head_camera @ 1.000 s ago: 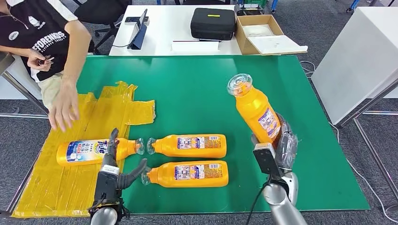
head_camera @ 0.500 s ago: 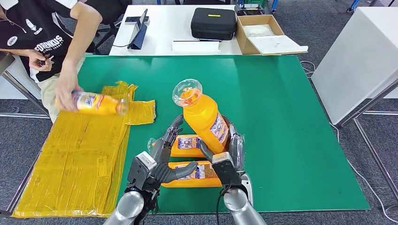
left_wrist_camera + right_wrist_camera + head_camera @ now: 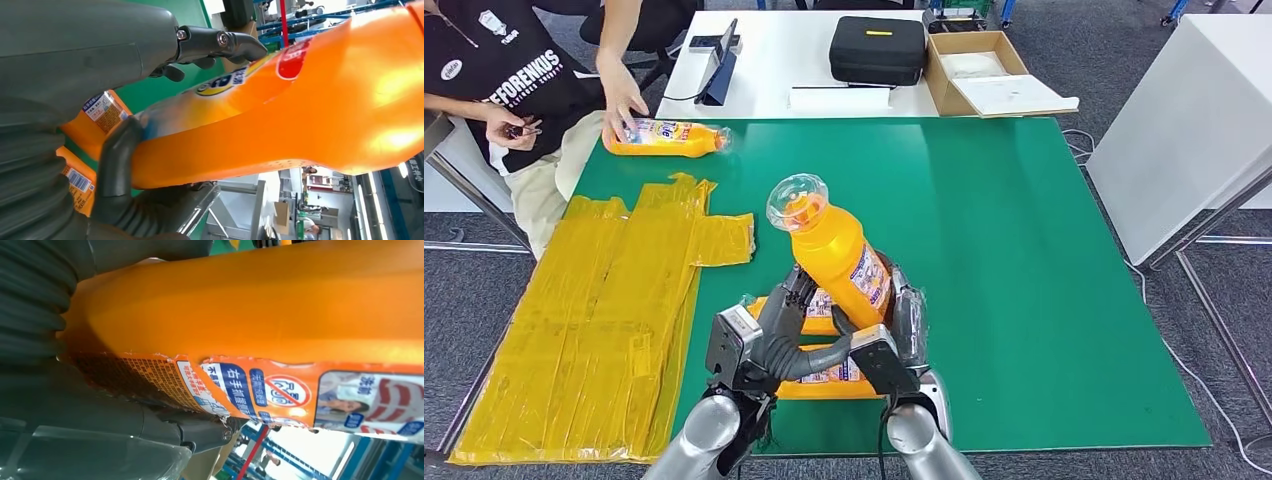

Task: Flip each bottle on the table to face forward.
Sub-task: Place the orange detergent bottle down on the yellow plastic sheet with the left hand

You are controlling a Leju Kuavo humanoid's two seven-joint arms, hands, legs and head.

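Note:
An orange bottle [image 3: 832, 258] with a clear cap [image 3: 797, 200] stands tilted above the green table [image 3: 1024, 260], cap toward the far left. My right hand [image 3: 896, 338] grips its lower body. In the left wrist view my left hand [image 3: 75, 60] has thumb and fingers spread beside the bottle [image 3: 300, 115]. The right wrist view has the labelled bottle [image 3: 275, 315] pressed into my right hand [image 3: 75, 410]. Two more orange bottles [image 3: 822, 303] [image 3: 824, 386] lie beneath my hands, mostly hidden. A person's hand [image 3: 624, 100] rests on another bottle [image 3: 666, 138] at the far left corner.
A crumpled yellow plastic sheet [image 3: 594, 320] covers the table's left side. Behind it a white table holds a black case [image 3: 877, 48], a cardboard box [image 3: 984, 70] and a tablet [image 3: 719, 65]. A white cabinet [image 3: 1194, 120] stands to the right. The person sits at the far left.
My right hand carried the bottle from the right to the table's middle, and my left hand rose beside it. The person picked up the left bottle and laid it at the far left corner.

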